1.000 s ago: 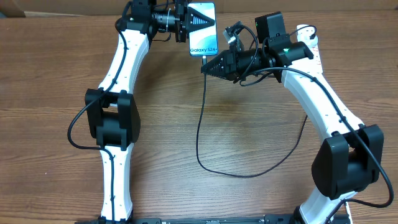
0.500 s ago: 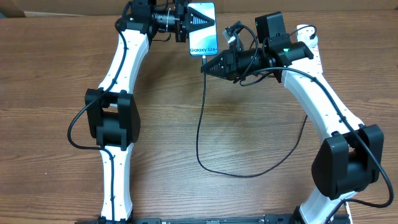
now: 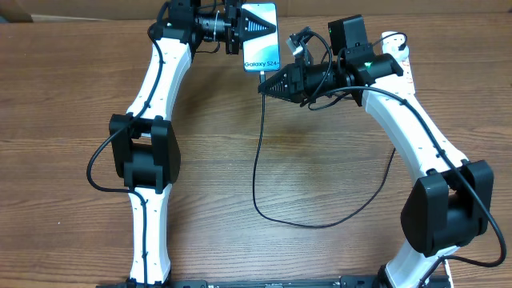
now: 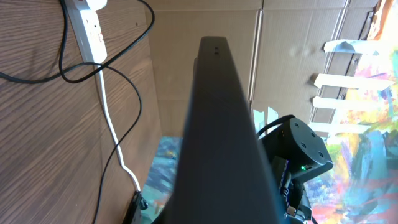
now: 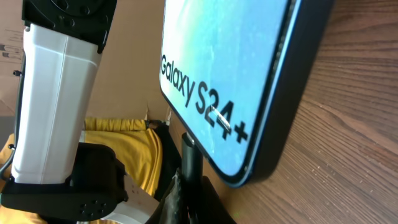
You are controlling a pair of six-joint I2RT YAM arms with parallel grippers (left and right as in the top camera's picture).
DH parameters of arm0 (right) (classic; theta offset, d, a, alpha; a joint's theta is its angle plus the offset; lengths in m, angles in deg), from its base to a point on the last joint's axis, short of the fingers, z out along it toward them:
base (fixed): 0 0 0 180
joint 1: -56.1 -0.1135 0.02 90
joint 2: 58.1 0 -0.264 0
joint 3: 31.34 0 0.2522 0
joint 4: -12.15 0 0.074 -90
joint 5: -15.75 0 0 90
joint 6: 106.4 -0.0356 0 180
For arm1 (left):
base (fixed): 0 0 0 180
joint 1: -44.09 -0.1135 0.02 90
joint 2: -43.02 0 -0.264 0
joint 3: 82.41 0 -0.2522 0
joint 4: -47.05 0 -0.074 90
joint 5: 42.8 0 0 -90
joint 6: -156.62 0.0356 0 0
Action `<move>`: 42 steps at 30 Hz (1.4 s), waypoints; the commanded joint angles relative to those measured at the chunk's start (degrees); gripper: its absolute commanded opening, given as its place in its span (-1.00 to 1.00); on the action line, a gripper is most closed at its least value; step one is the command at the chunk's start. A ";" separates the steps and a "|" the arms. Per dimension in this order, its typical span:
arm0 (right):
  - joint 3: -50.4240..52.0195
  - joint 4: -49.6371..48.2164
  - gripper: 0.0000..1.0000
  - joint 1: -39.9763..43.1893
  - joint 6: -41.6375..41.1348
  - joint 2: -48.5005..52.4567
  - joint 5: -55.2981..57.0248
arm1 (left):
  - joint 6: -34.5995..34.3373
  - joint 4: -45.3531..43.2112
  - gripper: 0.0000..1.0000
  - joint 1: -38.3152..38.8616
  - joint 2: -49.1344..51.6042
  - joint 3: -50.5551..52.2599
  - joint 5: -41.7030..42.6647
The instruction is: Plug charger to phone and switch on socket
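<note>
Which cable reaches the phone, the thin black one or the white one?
The thin black charger cable: its tip meets the phone at its lower edge, pinched in the right gripper. The white cord leaves the power strip.

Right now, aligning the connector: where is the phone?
Overhead view: the phone is at the table's far middle, in the left gripper, the right gripper at its near end.

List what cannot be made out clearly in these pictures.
1. Whether the charger tip sits fully in the phone: right wrist view, blurred and too close; overhead, too small.
2. The socket switches: left wrist view, top edge cuts the strip off; overhead, right arm covers most.
3. Left jaws: left wrist view, phone edge hides them.
</note>
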 commanded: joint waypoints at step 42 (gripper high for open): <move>-1.31 -5.55 -0.93 1.64 -4.74 -1.22 6.03 | 1.36 0.17 -0.91 1.25 -1.70 -1.62 6.14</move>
